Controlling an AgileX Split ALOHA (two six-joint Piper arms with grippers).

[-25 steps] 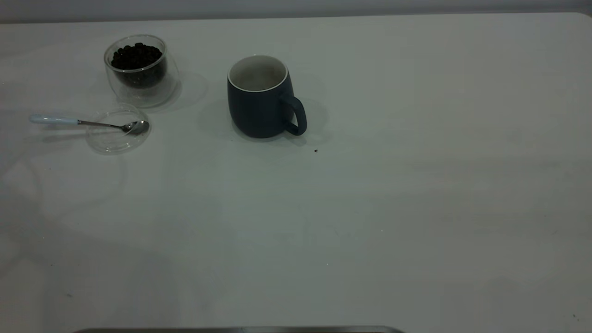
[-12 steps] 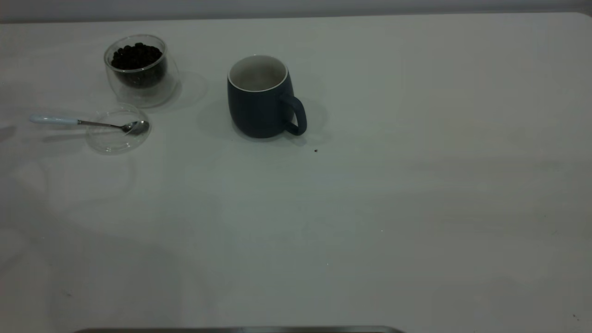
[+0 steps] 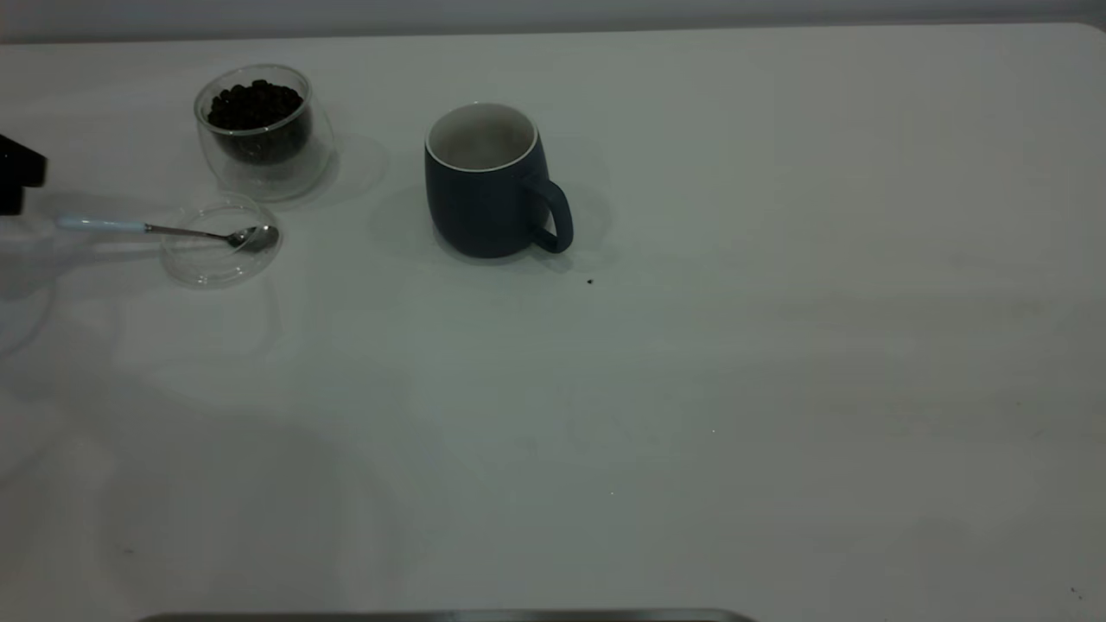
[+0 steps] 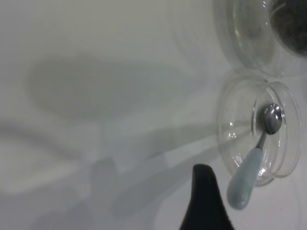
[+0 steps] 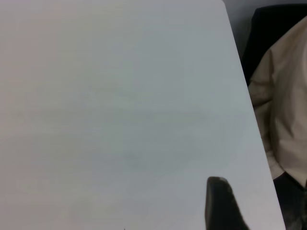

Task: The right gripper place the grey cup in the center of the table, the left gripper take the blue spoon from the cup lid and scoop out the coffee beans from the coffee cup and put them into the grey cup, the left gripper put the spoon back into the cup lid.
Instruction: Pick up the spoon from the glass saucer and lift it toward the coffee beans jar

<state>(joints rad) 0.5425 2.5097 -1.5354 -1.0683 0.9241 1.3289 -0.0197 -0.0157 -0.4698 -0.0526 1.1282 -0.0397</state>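
Observation:
The grey cup (image 3: 484, 186) stands upright near the middle of the table (image 3: 691, 389), its handle toward the front right. The coffee cup (image 3: 263, 130), full of coffee beans (image 3: 255, 104), stands at the far left. In front of it lies the cup lid (image 3: 220, 242), with the blue spoon (image 3: 155, 228) resting across it, bowl in the lid and handle pointing left. My left gripper (image 3: 15, 173) enters at the left edge, just beyond the handle's tip. In the left wrist view one finger (image 4: 204, 201) is beside the spoon handle (image 4: 242, 184); the gripper is open and empty. My right gripper is open, with one finger (image 5: 220, 206) over bare table.
A small dark speck (image 3: 590, 281) lies just in front of the grey cup's handle. The right wrist view shows the table's edge (image 5: 249, 110) with beige and dark cloth (image 5: 283, 96) beyond it. A grey rim (image 3: 432, 616) runs along the front edge.
My left gripper has come into the exterior view at the left edge, near the spoon's handle. Its shadow has spread across the left of the table. The cups, lid and spoon have not moved.

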